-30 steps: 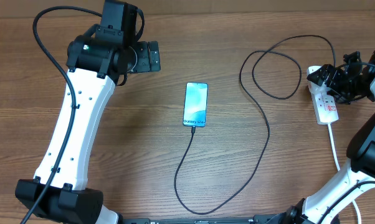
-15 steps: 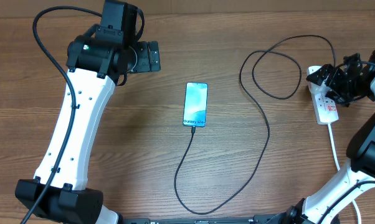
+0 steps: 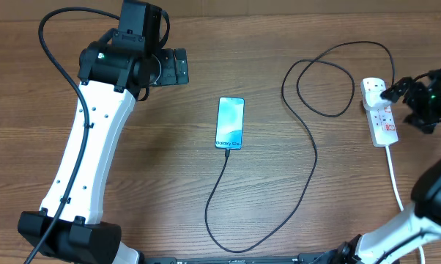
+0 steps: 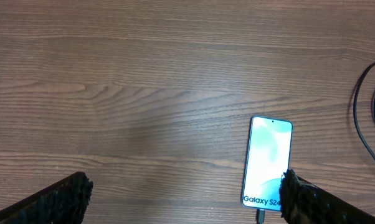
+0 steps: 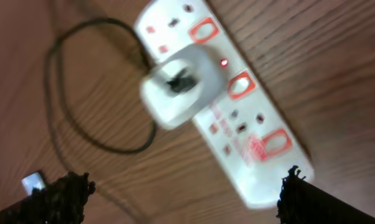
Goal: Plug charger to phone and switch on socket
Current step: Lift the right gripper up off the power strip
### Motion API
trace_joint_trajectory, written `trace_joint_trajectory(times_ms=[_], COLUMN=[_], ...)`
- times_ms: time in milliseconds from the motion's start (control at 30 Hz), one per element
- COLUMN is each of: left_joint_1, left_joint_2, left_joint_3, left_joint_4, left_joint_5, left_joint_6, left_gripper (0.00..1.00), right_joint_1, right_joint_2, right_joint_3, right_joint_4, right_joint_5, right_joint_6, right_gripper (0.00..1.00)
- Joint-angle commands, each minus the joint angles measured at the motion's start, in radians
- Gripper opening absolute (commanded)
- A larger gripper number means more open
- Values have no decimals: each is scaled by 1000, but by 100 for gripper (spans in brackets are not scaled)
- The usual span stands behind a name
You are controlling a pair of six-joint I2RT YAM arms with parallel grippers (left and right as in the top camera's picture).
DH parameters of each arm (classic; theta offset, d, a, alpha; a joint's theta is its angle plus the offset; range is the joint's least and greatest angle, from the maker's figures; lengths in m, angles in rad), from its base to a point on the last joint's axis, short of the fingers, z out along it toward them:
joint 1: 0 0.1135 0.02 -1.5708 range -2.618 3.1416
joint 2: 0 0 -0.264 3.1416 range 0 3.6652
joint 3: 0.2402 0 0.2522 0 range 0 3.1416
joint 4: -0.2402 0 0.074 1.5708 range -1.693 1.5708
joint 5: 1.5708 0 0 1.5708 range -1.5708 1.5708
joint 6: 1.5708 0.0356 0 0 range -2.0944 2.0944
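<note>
Right tool (image 3: 414, 103) backed off toward 3 o'clock, uncovering the socket (image 3: 382, 117); jaws spread wide, grasping nothing. Left tool (image 3: 178, 67) parked at 11 o'clock, also released, clear of the work. Phone (image 3: 231, 122) lies flat at centre, screen lit, charger (image 3: 313, 154) entering its 6 o'clock end and looping round to the socket. Red lamp (image 5: 224, 62) glows beside the adapter (image 5: 175, 87), so I'd judge it switched on. Brown wood-grain counter (image 3: 169, 169); no room visible.
</note>
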Motion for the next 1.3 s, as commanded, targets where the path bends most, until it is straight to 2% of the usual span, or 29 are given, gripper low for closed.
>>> trace_joint_trajectory(times_ms=[0,133,300,1267], left_joint_1=[0,0,0,0], left_joint_2=[7,7,7,7], left_joint_3=[2,2,2,2], left_joint_4=[1,1,1,1], left_joint_5=[-12,-12,-12,-12], left_joint_6=[19,19,19,18], left_gripper=[100,100,100,100], right_joint_1=[16,39,56,56], right_joint_2=[-181,-332,-419,-425], right_joint_3=[34,34,34,31], right_joint_4=[-52,-115,-138,-137], right_joint_5=[6,6,5,6], right_joint_6=[5,5,5,5], right_gripper=[100,100,100,100])
